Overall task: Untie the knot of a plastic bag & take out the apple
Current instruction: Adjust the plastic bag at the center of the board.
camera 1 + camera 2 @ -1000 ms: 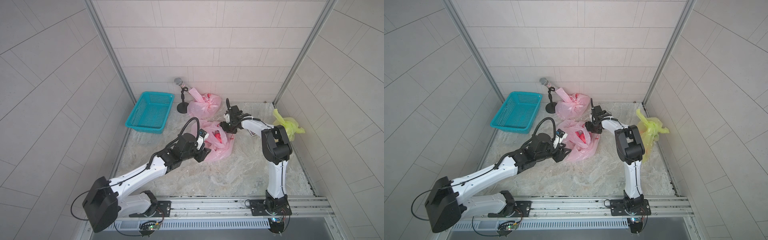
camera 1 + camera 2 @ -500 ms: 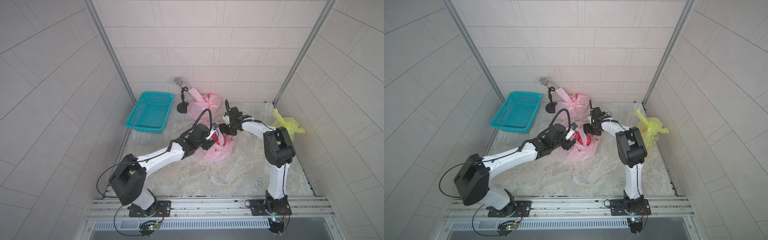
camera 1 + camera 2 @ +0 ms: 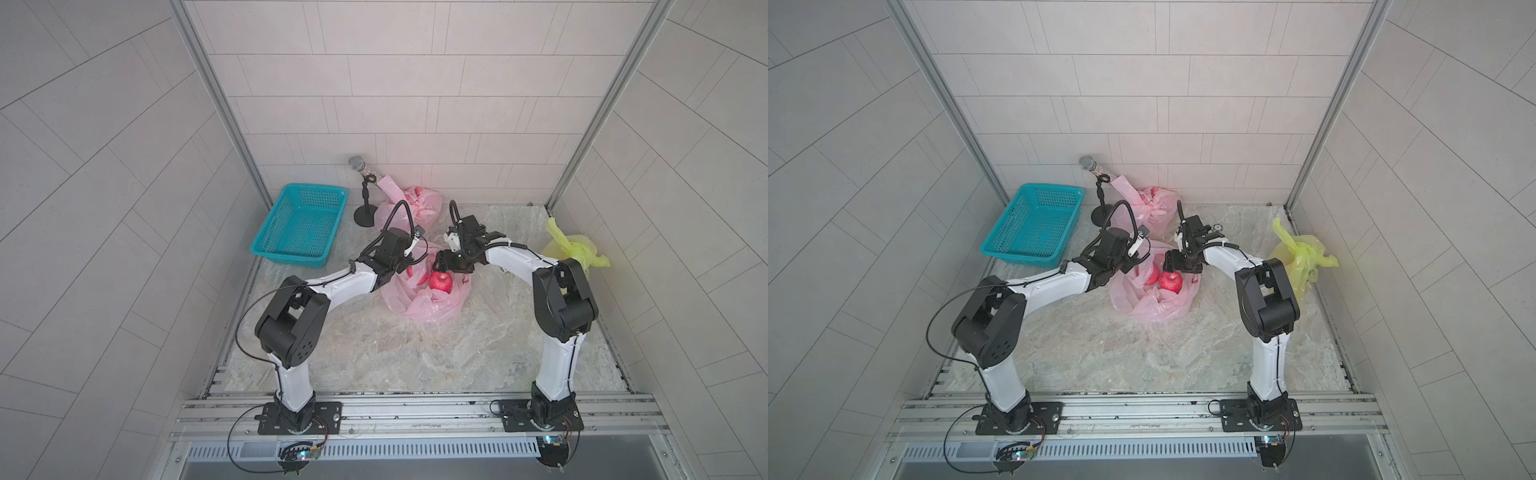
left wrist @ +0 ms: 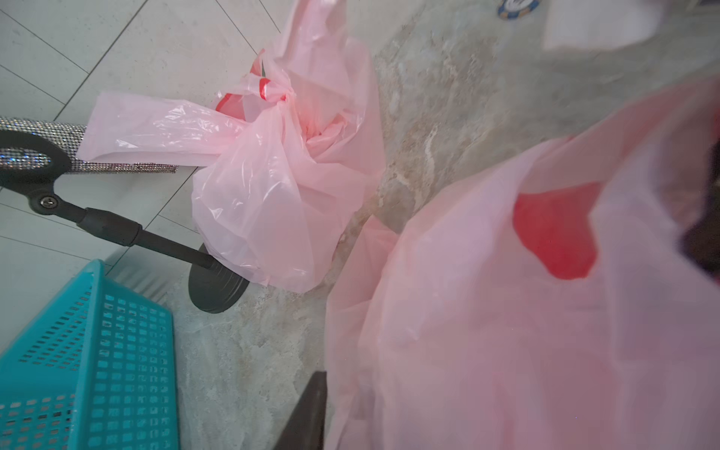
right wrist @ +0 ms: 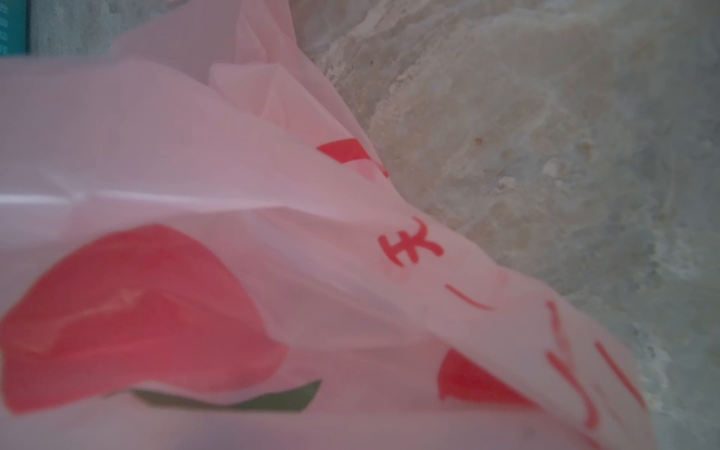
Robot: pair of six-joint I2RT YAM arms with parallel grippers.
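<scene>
The pink plastic bag (image 3: 430, 301) lies mid-floor with its mouth spread open, and its knot does not show. A red apple (image 3: 441, 281) sits bare in the mouth, seen in both top views (image 3: 1170, 281). My left gripper (image 3: 410, 267) is at the bag's left rim, shut on the film. In the left wrist view one dark finger (image 4: 307, 409) shows beside the bag (image 4: 526, 311), and the film hides the other. My right gripper (image 3: 445, 265) is shut on the film at the far rim, just above the apple. Pink film (image 5: 272, 233) fills the right wrist view and hides its fingers.
A second pink bag (image 3: 409, 205), tied, leans at the back wall beside a microphone on a stand (image 3: 365, 195). A teal basket (image 3: 299, 226) stands back left. A yellow bag (image 3: 575, 249) sits by the right wall. Bare marble floor (image 3: 415, 353) lies in front.
My left arm has swung in from the front left to the bag's left rim and its gripper has closed there. The bag's mouth has spread and the apple now shows. The right arm has barely moved.
</scene>
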